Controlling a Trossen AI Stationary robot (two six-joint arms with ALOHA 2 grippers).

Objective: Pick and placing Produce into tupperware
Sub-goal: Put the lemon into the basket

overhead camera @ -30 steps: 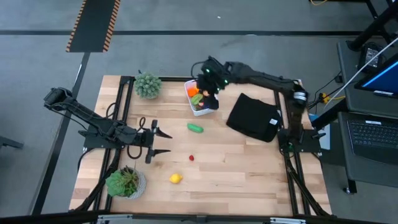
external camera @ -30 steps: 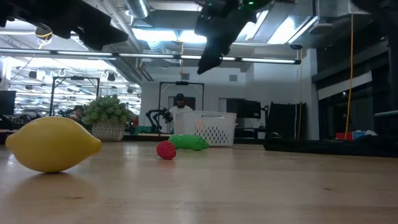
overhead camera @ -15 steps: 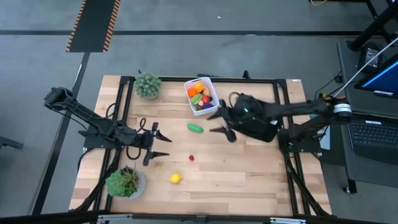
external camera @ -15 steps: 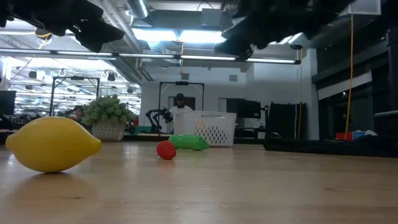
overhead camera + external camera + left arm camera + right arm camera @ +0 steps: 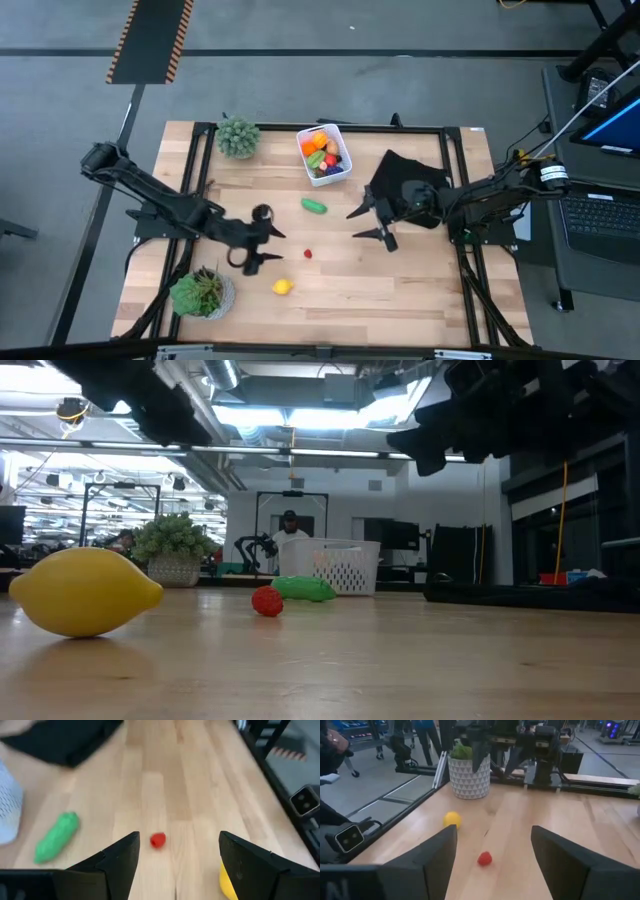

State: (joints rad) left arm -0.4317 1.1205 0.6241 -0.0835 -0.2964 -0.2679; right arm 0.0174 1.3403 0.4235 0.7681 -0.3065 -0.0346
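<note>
My left tool (image 5: 268, 246) hangs spread by the red berry (image 5: 308, 253), between lemon (image 5: 283, 287) and tub (image 5: 324, 155); right tool (image 5: 366, 224) spread too. I should straddle it squarely.

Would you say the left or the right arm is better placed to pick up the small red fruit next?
Left: its open gripper sits nearer the red fruit, aimed at it.
</note>
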